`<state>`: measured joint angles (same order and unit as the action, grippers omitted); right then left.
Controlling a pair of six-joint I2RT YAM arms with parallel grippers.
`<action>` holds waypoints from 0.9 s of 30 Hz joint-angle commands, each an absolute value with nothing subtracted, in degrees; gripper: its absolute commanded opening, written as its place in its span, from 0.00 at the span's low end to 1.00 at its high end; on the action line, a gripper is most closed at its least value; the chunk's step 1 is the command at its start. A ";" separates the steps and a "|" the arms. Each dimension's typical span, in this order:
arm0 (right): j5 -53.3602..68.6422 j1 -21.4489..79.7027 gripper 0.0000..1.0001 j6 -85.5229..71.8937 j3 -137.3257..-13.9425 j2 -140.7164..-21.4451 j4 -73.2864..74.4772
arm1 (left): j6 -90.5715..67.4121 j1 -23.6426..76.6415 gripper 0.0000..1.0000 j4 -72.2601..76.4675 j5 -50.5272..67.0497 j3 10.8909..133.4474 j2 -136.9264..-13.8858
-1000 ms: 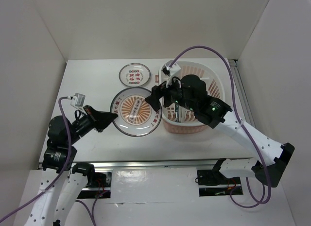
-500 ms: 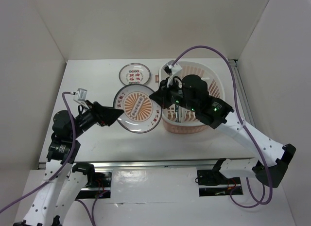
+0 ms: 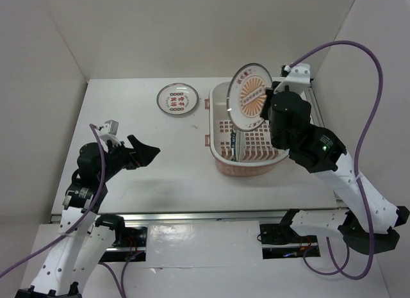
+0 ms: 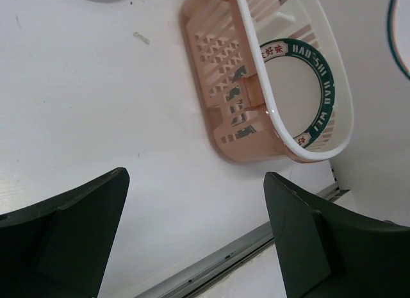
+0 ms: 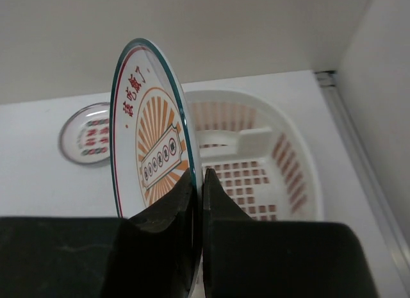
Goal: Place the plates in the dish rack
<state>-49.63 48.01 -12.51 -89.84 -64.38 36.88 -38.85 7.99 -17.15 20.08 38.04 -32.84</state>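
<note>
Plate with the orange sunburst centre (image 3: 251,96), held on edge in the right gripper (image 5: 197,182), whose two fingers pinch narrowly onto the plate's lower rim. I see it raised above the far part of the dish rack (image 3: 246,168), clear of the rack's walls.

The move I judge to be next turns on one relation: the rack's slotted floor lies straight below the held plate, so the way in is down. The plate stands nearly upright, leaning a little. Its patterned face looks toward the rack's left side, and its rim line runs roughly from the rack's near wall to its far wall.

The green-rimmed plate (image 4: 327,80) is already inside the rack, standing on edge against the near-left wall. Its rim line runs much the same way, so the two plates look close to parallel.

The plate with red and green characters (image 3: 177,98) lies flat on the table, outside the rack to its far left.

The left gripper (image 3: 145,148) hovers well to the left of the rack, fingers spread wide and holding nothing. It is the nearer arm to that last plate.
</note>
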 commanded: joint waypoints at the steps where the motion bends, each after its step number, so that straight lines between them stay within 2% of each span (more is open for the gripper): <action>1: -68.95 48.25 0.00 -11.95 -93.16 -64.69 43.39 | -36.83 8.09 1.00 -18.28 18.11 40.43 -33.22; 3: -72.93 46.95 0.00 -13.18 -94.56 -67.48 47.09 | -36.83 8.09 1.00 -18.28 18.11 39.91 -33.22; 6: -72.78 43.78 0.00 -14.59 -93.61 -68.91 51.06 | -36.83 8.09 1.00 -18.28 17.58 39.90 -32.53; 14: -61.21 36.92 0.00 -10.56 -85.88 -69.52 43.17 | -37.35 8.09 1.00 -18.28 18.72 39.90 -31.99; 18: -57.93 36.30 0.00 -8.17 -79.29 -67.95 35.87 | -37.35 8.09 1.00 -17.58 19.78 39.38 -32.51; 27: -49.40 34.45 0.00 -5.71 -70.58 -67.94 30.41 | -37.35 8.09 1.00 -16.52 20.83 39.38 -32.52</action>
